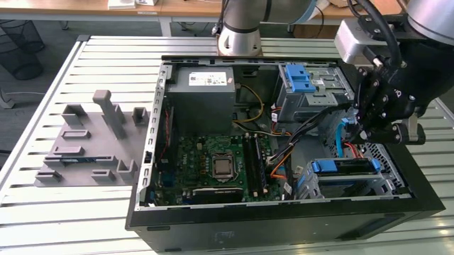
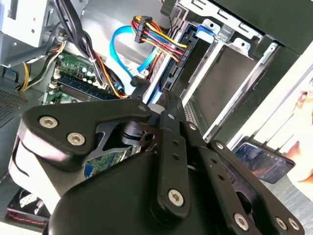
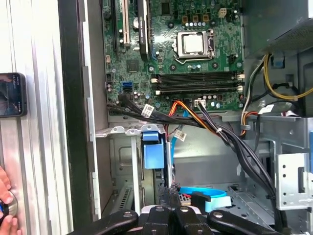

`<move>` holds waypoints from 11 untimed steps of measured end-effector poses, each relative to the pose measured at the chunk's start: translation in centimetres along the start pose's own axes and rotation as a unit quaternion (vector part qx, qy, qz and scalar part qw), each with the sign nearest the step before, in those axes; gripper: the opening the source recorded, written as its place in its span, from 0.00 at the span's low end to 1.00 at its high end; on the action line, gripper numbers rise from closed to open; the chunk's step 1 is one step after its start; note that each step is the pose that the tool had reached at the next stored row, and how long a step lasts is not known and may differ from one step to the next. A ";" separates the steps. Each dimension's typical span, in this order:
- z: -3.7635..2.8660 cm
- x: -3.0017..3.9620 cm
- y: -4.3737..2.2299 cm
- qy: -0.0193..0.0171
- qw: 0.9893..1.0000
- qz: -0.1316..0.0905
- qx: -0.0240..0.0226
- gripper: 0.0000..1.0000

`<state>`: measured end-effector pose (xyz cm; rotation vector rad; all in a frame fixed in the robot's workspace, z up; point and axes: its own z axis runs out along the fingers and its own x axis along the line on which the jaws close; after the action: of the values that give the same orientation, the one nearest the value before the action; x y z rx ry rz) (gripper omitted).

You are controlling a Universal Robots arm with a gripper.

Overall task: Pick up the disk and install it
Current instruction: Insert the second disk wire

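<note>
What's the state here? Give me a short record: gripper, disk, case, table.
gripper: hangs over the drive-bay corner of the case, at the exterior view's right
disk: sits in the drive cage below the gripper, blue bracket showing
case: lies on its side, open, circuit board exposed
table: holds a grey fixture at the exterior view's left
extra: phone lying beside the case

Open computer case point(image 1: 212, 234), green motherboard point(image 1: 212, 159), grey fixture point(image 1: 92, 138), phone point(image 3: 12, 94)
</note>
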<state>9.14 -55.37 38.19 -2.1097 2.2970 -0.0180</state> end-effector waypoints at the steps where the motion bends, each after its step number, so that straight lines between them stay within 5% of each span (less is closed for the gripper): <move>1: -0.20 -0.11 0.01 0.000 1.000 0.000 0.000 0.11; 8: -0.98 -1.31 0.19 0.000 1.000 0.000 0.002 0.11; 11: -1.03 -2.08 0.27 0.004 1.000 0.000 0.004 0.11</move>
<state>9.03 -53.28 39.23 -2.1107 2.2978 -0.0352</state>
